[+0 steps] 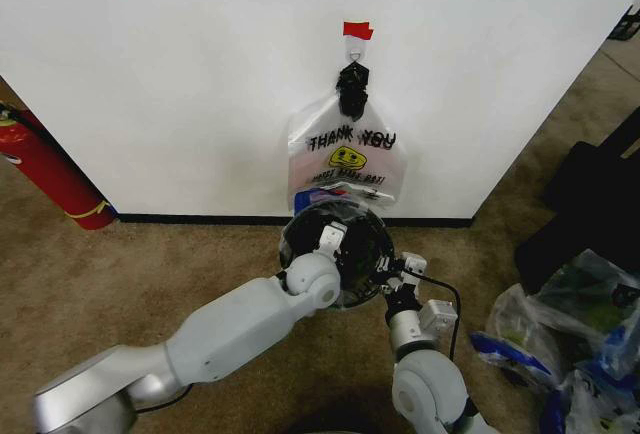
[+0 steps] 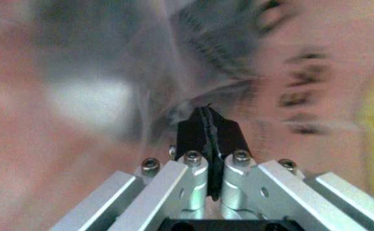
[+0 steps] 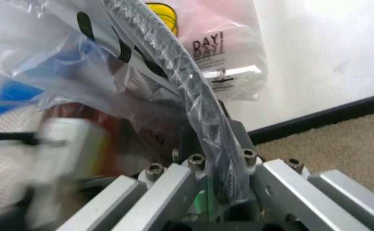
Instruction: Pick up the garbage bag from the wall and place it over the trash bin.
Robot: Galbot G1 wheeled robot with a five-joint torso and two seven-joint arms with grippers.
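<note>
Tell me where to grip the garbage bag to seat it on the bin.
Probably the garbage bag film draped over the trash bin rim, coming from outside, beside the right gripper: it lies slack and bunched there, and the left gripper is at the bin's other side.

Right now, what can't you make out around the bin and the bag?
- Head view: the trash bin base, hidden behind the left gripper and the arm.
- Left wrist view: the plastic beyond the shut fingers, blurred.
- Right wrist view: the right gripper fingertips, hidden behind bin rim and plastic.
</note>
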